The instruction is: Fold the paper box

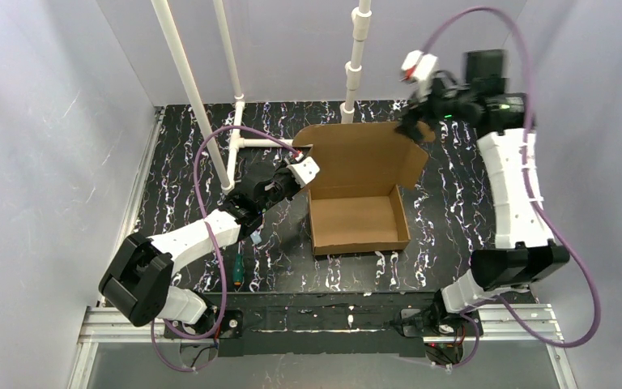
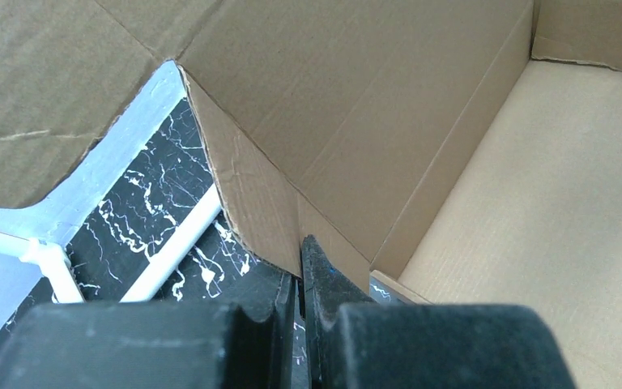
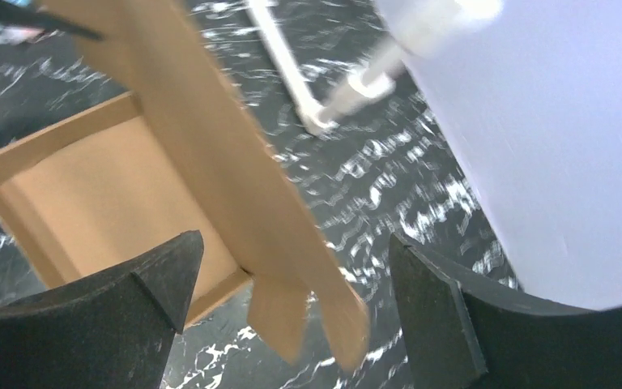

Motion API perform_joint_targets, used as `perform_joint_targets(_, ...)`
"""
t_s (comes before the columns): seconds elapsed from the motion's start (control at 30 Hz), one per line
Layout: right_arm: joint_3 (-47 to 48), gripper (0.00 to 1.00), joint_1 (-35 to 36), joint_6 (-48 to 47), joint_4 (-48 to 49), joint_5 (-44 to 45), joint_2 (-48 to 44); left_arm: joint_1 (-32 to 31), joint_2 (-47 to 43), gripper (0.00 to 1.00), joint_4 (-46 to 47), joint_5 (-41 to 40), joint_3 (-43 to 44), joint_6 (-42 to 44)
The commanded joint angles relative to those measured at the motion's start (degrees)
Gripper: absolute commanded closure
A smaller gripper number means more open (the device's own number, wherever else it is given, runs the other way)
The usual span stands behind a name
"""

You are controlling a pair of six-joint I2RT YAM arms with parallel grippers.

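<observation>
Left gripper (image 1: 304, 170) pinches the paper box (image 1: 355, 220) lid's side flap at nine o'clock; right gripper (image 1: 415, 128), fingers spread, straddles the raised lid (image 1: 356, 150) (at one o'clock)

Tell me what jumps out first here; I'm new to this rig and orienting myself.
The brown paper box sits mid-table, its tray formed and its lid standing open. The left pincer is shut on the lid's left side flap, while the right pincer, wide open, straddles the lid's far right corner.
</observation>
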Motion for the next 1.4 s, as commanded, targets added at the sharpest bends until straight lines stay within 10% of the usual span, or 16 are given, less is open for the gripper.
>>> perform_joint_targets(0.0,-5.7,0.08,-21.0,17.6,11.9,-18.1,-5.9,-0.1,-1.2,1.0,-3.2,-0.8,-1.2,1.0)
perform_joint_targets(0.23,-31.0,0.3,-33.7,30.5,34.1,-14.2,-17.2,-0.1,-2.2,1.0,-3.2,0.4,-1.4,1.9)
perform_joint_targets(0.47,-41.8,0.55,-34.9,29.9,42.3,-19.4,-9.0,-0.1,-2.4,1.0,-3.2,1.7,-1.1,1.4)
perform_joint_targets(0.67,-46.4,0.51,-27.2,24.4,43.4,-27.7,-7.1,-0.2,-2.5,1.0,-3.2,1.8,-1.0,1.2)
perform_joint_targets(0.83,-54.1,0.21,-23.1,27.0,52.6,-31.2,-10.4,-0.1,-2.4,1.0,-3.2,2.7,-0.6,0.3)
perform_joint_targets(1.1,-56.8,0.21,-20.7,29.4,62.1,-30.7,-8.9,-0.1,-0.9,1.0,-3.3,3.5,1.0,-0.8)
perform_joint_targets(1.2,-52.3,0.15,-27.7,18.1,46.7,-42.3,-11.9,-0.1,-0.7,1.0,-3.2,0.5,0.1,1.3)
perform_joint_targets(1.37,-42.0,0.17,-38.1,1.3,23.8,-37.5,-14.5,0.2,-1.2,1.0,-3.2,1.0,0.2,3.8)
